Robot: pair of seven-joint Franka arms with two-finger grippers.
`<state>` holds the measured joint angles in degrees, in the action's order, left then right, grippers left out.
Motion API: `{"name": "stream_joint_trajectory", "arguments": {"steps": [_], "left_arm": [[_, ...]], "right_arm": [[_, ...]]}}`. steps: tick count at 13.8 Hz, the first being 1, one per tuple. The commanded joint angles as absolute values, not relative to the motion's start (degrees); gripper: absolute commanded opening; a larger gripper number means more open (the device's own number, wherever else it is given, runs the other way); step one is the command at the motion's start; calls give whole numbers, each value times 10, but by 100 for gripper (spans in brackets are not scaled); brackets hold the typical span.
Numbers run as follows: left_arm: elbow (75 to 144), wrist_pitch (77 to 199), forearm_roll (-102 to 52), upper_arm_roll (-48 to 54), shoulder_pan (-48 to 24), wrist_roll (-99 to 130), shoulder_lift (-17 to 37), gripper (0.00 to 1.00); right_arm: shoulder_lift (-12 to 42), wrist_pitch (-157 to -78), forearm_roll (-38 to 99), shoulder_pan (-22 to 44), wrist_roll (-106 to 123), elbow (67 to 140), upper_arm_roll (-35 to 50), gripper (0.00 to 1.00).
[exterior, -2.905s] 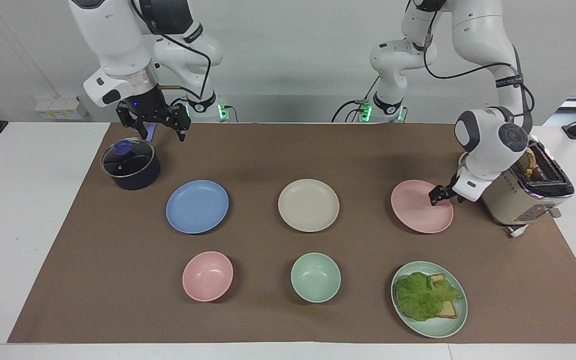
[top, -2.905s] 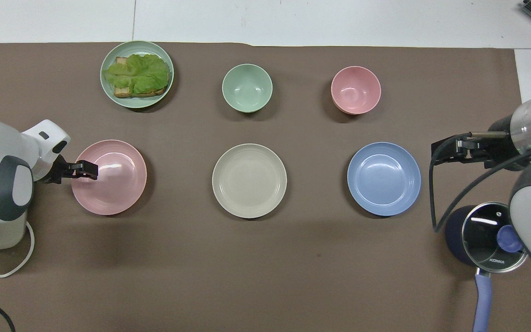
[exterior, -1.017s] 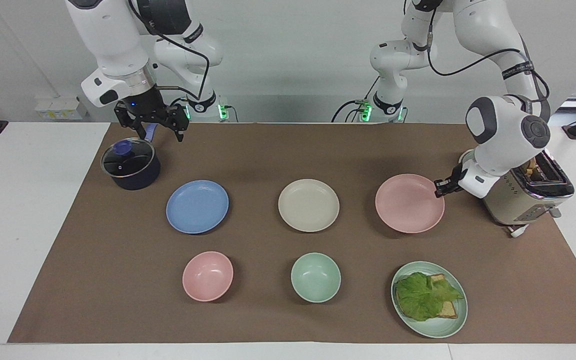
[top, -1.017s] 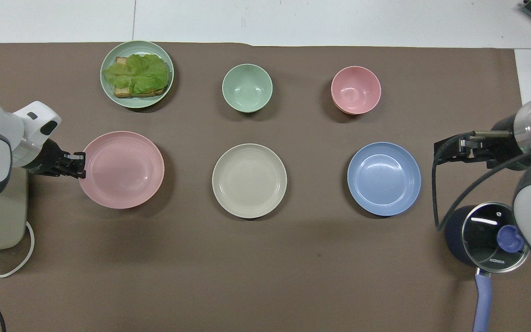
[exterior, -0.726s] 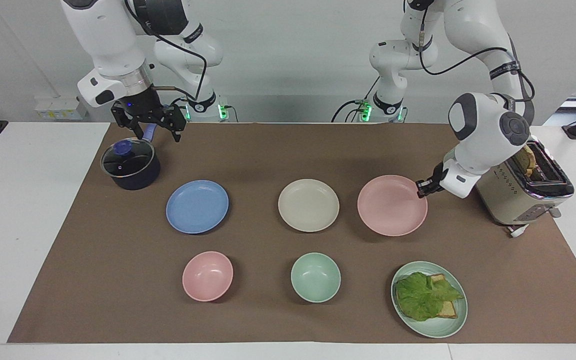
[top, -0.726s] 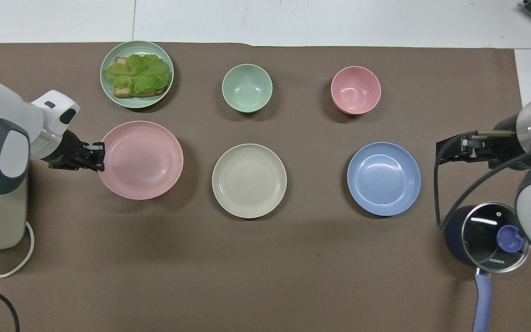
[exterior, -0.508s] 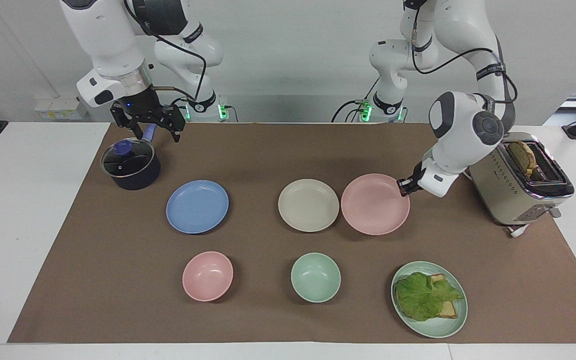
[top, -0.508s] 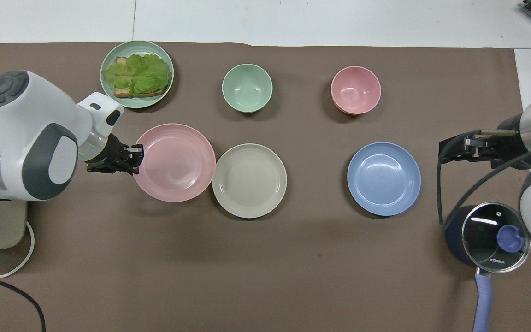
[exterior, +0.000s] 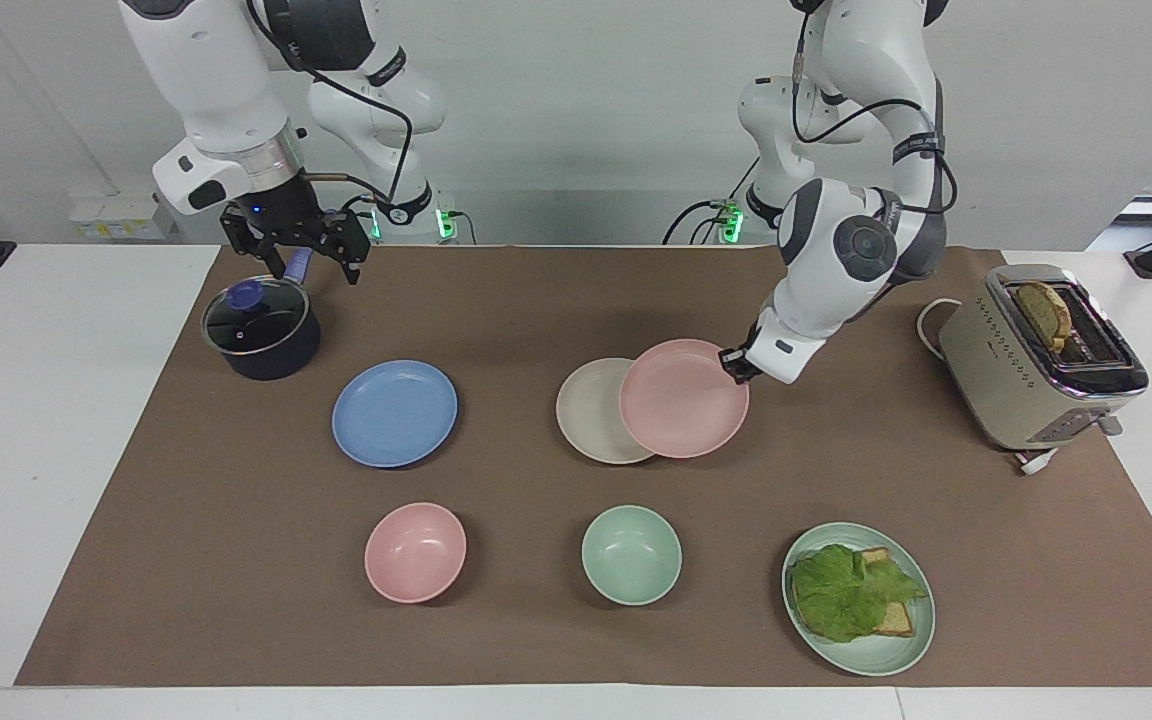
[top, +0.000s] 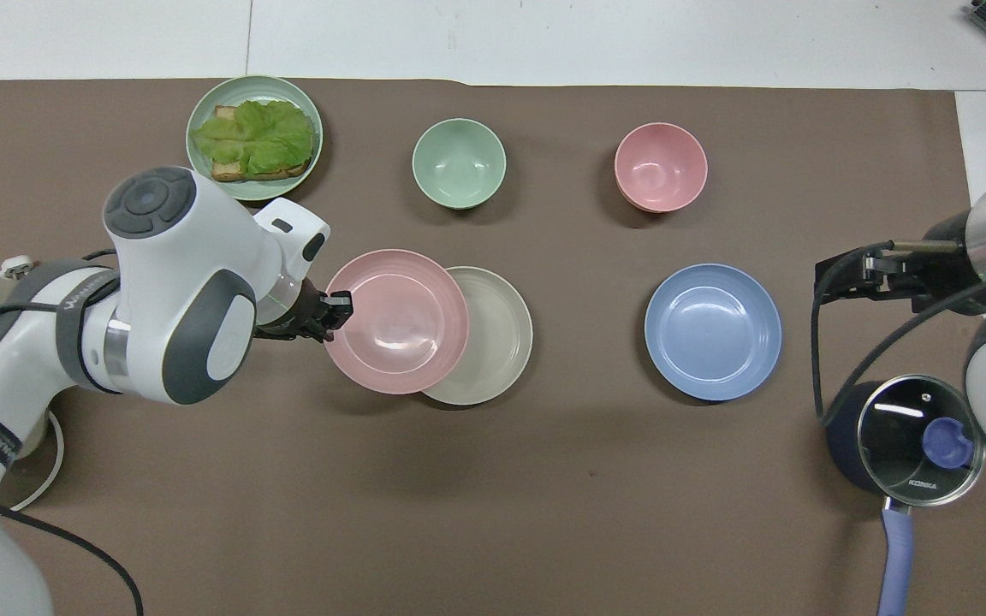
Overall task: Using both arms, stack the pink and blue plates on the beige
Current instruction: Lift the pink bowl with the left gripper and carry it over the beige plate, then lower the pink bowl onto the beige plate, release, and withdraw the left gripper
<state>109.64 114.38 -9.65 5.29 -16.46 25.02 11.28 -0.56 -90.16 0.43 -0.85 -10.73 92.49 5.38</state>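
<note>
A: Where's the pink plate sitting?

B: It's hanging in the air, partly over the beige plate, covering the side toward my left arm's end of the table. My left end effector is pinching its rim, closed tight on the edge.

A: And the blue plate?

B: It's lying flat on the brown mat, beside the beige plate toward the right arm's end, well apart from it. Nothing is touching it.

A: What's your right end effector doing?

B: It's hovering near the pot with its fingers spread wide, gripping nothing. That arm is waiting.

A: What else are you seeing?

B: Farther from the robots than the plates, a pink bowl, a green bowl and a green plate carrying lettuce and toast are standing in a row. A toaster with a slice poking up is sitting at the left arm's end, its cord looping on the mat.
</note>
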Motion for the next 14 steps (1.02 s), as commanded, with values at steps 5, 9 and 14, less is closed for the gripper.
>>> {"name": "stream_joint_trajectory", "arguments": {"steps": [5,9,14], "left_arm": [[1151,1261,-117,43,-235,254,127,0],[1150,1276,-117,43,-247,254,134,100],[1136,1265,-109,37,-205,243,131,100]], "right_arm": [[-17,-908,18,-16,-90,939,54,100],[-17,-908,18,-16,-90,940,54,100],[-17,-908,18,-16,-91,939,54,100]]}}
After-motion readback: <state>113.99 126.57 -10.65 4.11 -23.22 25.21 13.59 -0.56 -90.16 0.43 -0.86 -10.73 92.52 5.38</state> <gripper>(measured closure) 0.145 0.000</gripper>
